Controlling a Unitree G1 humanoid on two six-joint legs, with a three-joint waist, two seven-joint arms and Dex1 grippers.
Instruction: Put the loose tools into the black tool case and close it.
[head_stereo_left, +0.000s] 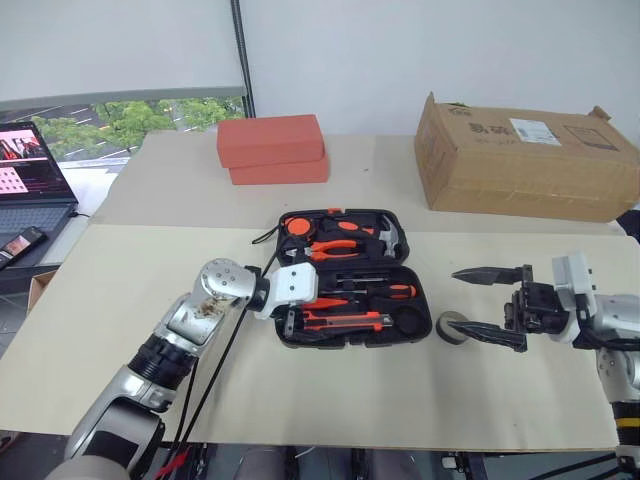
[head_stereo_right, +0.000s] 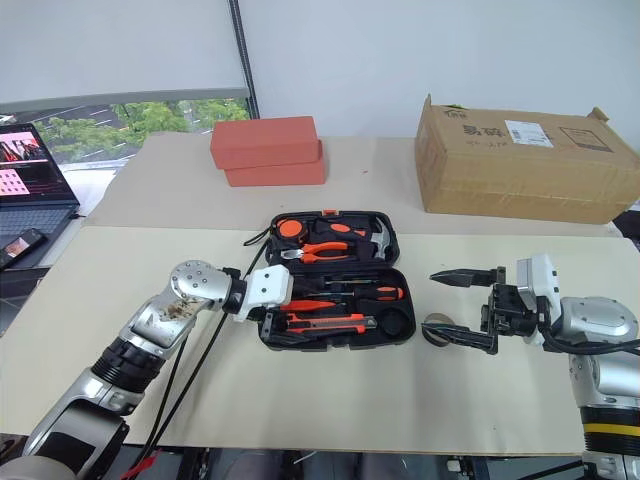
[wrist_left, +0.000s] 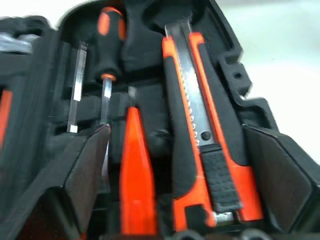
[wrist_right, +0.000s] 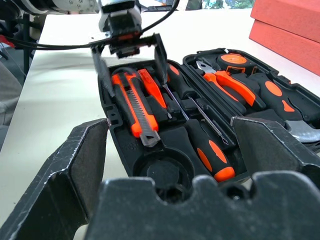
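The black tool case (head_stereo_left: 421, 300) lies open in the middle of the table. In its near half lie the orange-and-black utility knife (wrist_left: 200, 135), the slim orange screwdriver (wrist_left: 134, 170) and two black-and-orange screwdrivers (wrist_right: 210, 150) (wrist_right: 177, 82). My left gripper (wrist_right: 131, 75) hovers open over that half's left end. Its fingers (wrist_left: 85, 170) straddle the knife and the slim screwdriver without gripping either. The grey tape ring (head_stereo_left: 449, 327) lies on the table just right of the case. My right gripper (head_stereo_left: 465, 302) is open beside it, its near finger's tip at the ring.
Orange-handled pliers (head_stereo_left: 335, 245) and a hammer (head_stereo_left: 390, 238) fill the case's far half. Two red-orange boxes (head_stereo_left: 272, 148) are stacked at the back. A cardboard box (head_stereo_left: 525, 155) stands back right. A laptop (head_stereo_left: 30, 180) and a phone (head_stereo_left: 20, 245) sit off the table's left edge.
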